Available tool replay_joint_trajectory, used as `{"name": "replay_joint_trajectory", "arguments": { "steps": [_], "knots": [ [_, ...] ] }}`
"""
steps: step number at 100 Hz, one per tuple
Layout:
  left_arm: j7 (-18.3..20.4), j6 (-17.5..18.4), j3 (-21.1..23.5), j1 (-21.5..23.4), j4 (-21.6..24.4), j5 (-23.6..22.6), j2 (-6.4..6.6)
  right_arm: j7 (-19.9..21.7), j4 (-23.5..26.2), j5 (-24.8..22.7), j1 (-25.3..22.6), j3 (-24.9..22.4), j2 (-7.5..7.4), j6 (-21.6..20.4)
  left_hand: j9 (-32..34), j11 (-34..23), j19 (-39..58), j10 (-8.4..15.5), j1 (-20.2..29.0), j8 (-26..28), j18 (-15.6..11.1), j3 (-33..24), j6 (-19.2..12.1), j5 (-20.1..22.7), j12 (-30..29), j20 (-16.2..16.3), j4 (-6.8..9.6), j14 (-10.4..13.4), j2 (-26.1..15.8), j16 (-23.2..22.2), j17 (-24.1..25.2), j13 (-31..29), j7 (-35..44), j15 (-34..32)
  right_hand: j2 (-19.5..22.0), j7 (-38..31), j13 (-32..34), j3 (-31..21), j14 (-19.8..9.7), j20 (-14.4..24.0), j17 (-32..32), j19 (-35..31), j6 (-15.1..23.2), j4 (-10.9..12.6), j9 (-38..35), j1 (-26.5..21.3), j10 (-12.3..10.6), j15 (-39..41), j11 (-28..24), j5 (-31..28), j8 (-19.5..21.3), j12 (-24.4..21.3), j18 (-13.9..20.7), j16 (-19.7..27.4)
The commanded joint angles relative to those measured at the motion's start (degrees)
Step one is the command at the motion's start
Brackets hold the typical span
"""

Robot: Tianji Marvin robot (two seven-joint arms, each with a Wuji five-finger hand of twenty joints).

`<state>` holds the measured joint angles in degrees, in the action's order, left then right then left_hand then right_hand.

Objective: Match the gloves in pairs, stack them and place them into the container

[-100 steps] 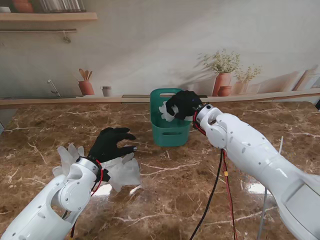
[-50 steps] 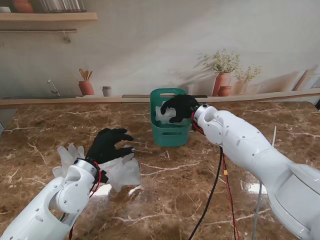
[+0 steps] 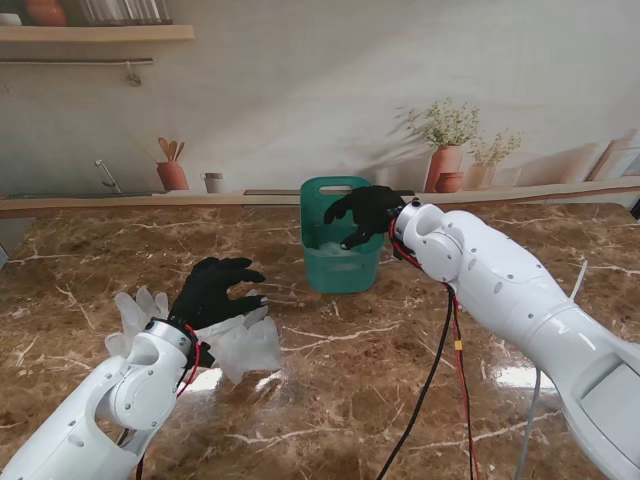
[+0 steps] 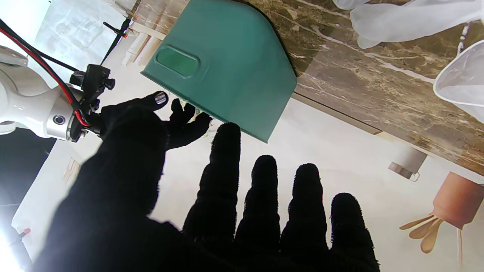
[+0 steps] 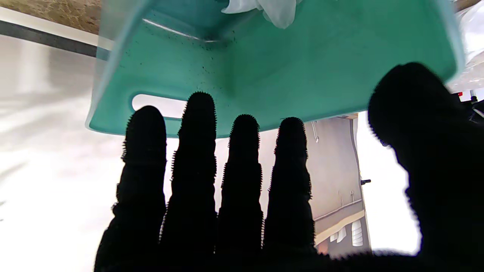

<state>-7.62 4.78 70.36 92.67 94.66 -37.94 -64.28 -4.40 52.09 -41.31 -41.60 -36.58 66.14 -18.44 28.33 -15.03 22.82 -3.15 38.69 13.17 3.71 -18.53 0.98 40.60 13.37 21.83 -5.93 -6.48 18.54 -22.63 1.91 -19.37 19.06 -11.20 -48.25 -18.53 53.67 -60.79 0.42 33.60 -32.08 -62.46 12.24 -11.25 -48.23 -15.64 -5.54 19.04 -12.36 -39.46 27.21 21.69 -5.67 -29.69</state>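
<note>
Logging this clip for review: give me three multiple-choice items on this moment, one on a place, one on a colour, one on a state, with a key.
1. Where do the translucent white gloves outside the container lie?
A. on the marble table by the left hand
B. on the wall shelf
C. behind the container

2. What colour is the plastic handled container?
A. red
B. teal green
C. yellow

3. What is the right hand doing?
A. gripping a glove
B. pressed flat on the table
C. open over the container, holding nothing

Key: 1 A, the gloves lie beside the left hand; 2 B, its walls are teal in every view; 3 C, its fingers are spread, with a white glove lying inside.
</note>
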Motion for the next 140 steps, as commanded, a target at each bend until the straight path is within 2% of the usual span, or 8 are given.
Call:
{"name": "replay_joint_trajectory", "arguments": {
  "steps": [1,31,41,63,92,114,133,140],
  "knots": [
    [-0.03,0.11,0.27,0.61,0.34,-0.30,0.14,1.79,2.92,-1.28,-1.19,-2.05,-1.31,0.51,0.70,1.41,-1.58,0.60,1.30,0.06,-0.57,1.85,-1.25,0.25,-0.63,0.75,1.49,2.81,-2.23,0.91,0.62,0.67,-0.44,1.81,0.78,0.86,-1.95,1.35,-0.15,1.31,1.72,2.36,0.36,2.37,1.21,3.01,-0.42,-1.04,0.61,0.97,-0.73,-1.25,-0.47,0.95],
    [2.26,0.73,1.51,0.56,0.91,-0.81,0.64,12.11,23.94,-9.36,-17.38,-21.05,-5.85,1.79,0.81,1.38,-1.16,0.71,1.58,-0.20,-0.48,2.17,-0.73,-0.54,-0.64,1.21,1.55,2.67,-2.26,0.86,0.51,0.51,-1.04,1.78,10.24,1.83,-8.44,12.28,-2.71,-1.58,6.55,14.92,-0.98,5.13,3.10,0.54,-0.44,-8.21,2.82,1.94,-1.12,-3.75,1.98,8.13],
    [3.50,1.07,1.64,0.15,0.79,-0.97,0.88,12.51,29.36,-11.37,-23.88,-26.62,-6.36,1.45,0.79,1.33,-0.97,0.56,1.70,-0.36,-0.43,2.17,-0.64,-1.36,-0.61,1.31,1.59,2.61,-2.24,0.83,0.46,0.43,-1.48,1.72,15.03,1.99,-8.78,21.69,-3.37,-2.60,6.44,16.07,-1.23,7.87,3.18,-0.01,-0.16,-8.94,3.13,1.85,-1.03,-4.54,2.77,10.59],
    [7.17,1.62,1.99,-0.97,0.26,-1.17,1.58,9.37,37.39,-14.28,-37.06,-35.16,-6.41,1.61,0.69,1.29,0.01,0.79,1.82,-0.69,-0.10,1.84,-1.01,-2.50,-0.57,1.73,1.65,2.81,-1.46,0.80,0.50,0.50,-2.23,1.71,11.45,2.13,-9.12,17.09,-2.85,-3.13,6.69,16.26,-1.54,9.16,3.33,2.86,0.20,-8.67,3.30,1.86,-0.97,-4.93,2.65,11.24],
    [15.75,3.87,3.07,-3.66,-1.50,-2.97,3.38,2.87,39.86,-15.46,-47.79,-38.33,-5.78,3.55,0.71,0.85,0.75,1.44,-0.15,-1.45,0.05,-5.89,-1.21,-5.14,-0.32,2.03,1.07,3.12,1.84,0.61,0.65,0.43,-3.85,1.60,11.62,2.02,-9.04,16.96,-2.02,-3.06,7.21,16.23,-1.73,8.84,3.24,2.27,0.30,-8.11,3.24,1.57,-0.87,-4.84,1.96,10.83],
    [18.10,2.36,0.54,-7.55,-5.51,-3.92,3.88,2.21,38.85,-14.20,-49.90,-38.17,-5.62,4.54,1.47,-0.74,4.83,1.15,-0.40,-1.89,2.10,-14.21,-2.17,-7.52,0.78,5.33,0.34,1.34,3.47,-1.38,1.30,1.19,-4.72,0.36,11.75,2.03,-9.14,17.36,-1.95,-2.80,7.33,16.03,-1.72,8.78,3.42,1.81,0.49,-7.91,3.26,1.61,-0.81,-4.75,1.49,10.47],
    [22.71,1.54,-3.77,-11.72,-8.71,-5.29,4.75,2.39,38.35,-13.39,-50.30,-37.96,-5.57,4.87,-3.53,0.38,-4.16,1.04,-0.98,-1.80,0.56,-18.55,-4.84,-9.31,2.20,5.53,-0.63,2.43,6.48,-2.70,2.75,8.74,-4.59,1.53,12.03,1.88,-8.90,17.62,-1.89,-2.49,7.35,15.72,-1.50,8.79,3.57,1.50,0.55,-7.64,3.26,1.37,-0.71,-4.72,1.08,10.13],
    [25.01,1.97,-4.87,-12.80,-9.77,-4.11,5.12,2.44,38.30,-13.09,-50.42,-37.98,-5.54,5.00,-5.25,0.80,-11.60,1.03,-1.83,-1.61,-0.11,-17.58,-4.55,-9.28,2.28,12.13,-0.57,2.92,7.68,-2.47,2.74,11.23,-4.11,2.29,12.02,1.82,-8.94,17.71,-2.00,-2.39,7.39,15.65,-1.52,8.80,3.59,1.40,0.59,-7.60,3.23,1.34,-0.67,-4.69,1.05,10.02]
  ]
}}
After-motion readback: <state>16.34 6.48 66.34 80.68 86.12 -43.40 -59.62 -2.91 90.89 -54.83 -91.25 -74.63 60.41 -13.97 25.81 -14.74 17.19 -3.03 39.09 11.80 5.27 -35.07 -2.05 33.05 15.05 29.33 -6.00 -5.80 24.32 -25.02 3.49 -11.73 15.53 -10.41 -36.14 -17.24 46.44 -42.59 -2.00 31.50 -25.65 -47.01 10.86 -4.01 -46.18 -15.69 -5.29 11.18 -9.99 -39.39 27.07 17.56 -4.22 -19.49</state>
